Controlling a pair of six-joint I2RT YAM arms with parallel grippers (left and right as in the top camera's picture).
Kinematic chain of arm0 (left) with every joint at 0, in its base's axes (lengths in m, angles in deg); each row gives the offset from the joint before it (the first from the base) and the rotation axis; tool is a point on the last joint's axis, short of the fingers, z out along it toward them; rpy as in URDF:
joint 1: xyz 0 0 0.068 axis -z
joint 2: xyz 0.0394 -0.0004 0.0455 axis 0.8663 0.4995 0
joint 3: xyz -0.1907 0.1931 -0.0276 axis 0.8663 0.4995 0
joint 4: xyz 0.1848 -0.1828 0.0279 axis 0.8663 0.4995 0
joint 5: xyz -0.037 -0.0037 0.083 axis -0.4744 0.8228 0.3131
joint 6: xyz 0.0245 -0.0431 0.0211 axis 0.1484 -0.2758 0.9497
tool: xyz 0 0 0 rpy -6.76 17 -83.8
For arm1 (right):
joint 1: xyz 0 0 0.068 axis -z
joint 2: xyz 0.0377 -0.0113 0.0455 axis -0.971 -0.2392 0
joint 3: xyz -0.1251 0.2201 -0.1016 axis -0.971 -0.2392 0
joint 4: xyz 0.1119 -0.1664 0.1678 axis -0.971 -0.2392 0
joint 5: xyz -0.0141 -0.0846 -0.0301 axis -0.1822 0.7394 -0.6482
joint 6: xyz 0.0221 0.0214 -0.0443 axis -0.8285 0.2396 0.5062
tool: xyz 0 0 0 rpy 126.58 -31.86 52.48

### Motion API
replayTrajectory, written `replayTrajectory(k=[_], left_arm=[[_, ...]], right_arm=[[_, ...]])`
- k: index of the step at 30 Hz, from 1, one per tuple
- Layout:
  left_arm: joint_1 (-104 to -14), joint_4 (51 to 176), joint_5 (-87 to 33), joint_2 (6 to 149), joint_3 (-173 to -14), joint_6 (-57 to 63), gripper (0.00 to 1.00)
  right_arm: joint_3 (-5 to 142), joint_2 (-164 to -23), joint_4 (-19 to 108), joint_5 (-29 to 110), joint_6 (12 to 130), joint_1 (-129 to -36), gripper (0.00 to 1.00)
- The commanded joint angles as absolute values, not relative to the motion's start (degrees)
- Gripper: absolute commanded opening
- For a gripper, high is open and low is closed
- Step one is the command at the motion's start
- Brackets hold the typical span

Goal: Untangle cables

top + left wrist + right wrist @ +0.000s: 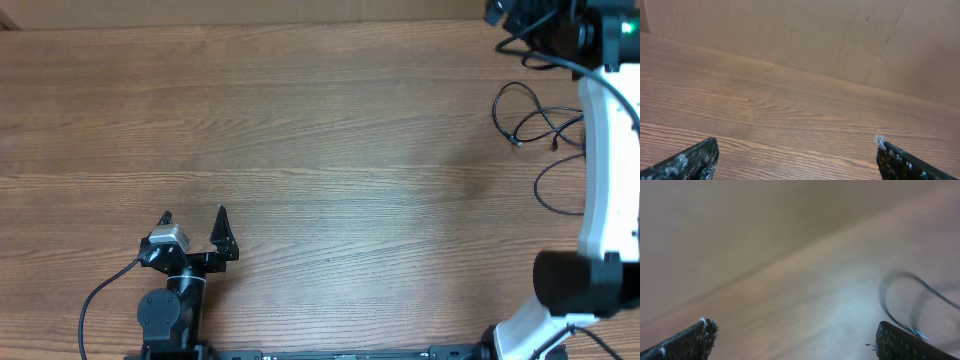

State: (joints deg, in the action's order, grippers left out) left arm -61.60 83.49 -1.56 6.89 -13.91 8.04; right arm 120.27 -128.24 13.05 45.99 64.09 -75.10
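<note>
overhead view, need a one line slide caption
Looped black cables lie on the table, partly under the white right arm; the open left gripper sits far off.

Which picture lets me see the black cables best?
The overhead view: the cables look sharp there, with loops and plugs clear. The right wrist view shows only a blurry loop. The left wrist view shows none.

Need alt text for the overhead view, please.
Thin black cables lie in loose loops near the right edge of a wooden table, partly hidden by the white right arm that reaches over them. The left gripper sits open at the front left, well away from them and holding nothing.
</note>
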Motion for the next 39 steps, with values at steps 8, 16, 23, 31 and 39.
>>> replayTrajectory(k=[8, 16, 23, 31, 39], left_arm=[[-61.99, 83.64, -0.95, 6.26, -13.72, 9.17, 1.0], [-61.99, 83.64, -0.95, 6.26, -13.7, 9.17, 1.0], [-61.99, 83.64, -0.97, 6.26, -13.7, 9.17, 1.0], [-61.99, 83.62, -0.97, 6.26, -13.7, 9.17, 1.0], [-61.99, 83.64, -0.97, 6.26, -13.72, 9.17, 1.0]], right_arm=[[99.92, -114.84, 33.84, 52.53, 63.92, -85.15, 1.0], [64.86, -97.62, 55.87, 52.81, 63.94, -85.09, 1.0], [33.39, -80.59, 90.25, 52.79, 63.94, -84.15, 1.0], [10.18, -66.86, 113.9, 52.81, 63.94, -82.12, 1.0], [-4.42, -55.54, 121.46, 52.79, 63.94, -79.25, 1.0]])
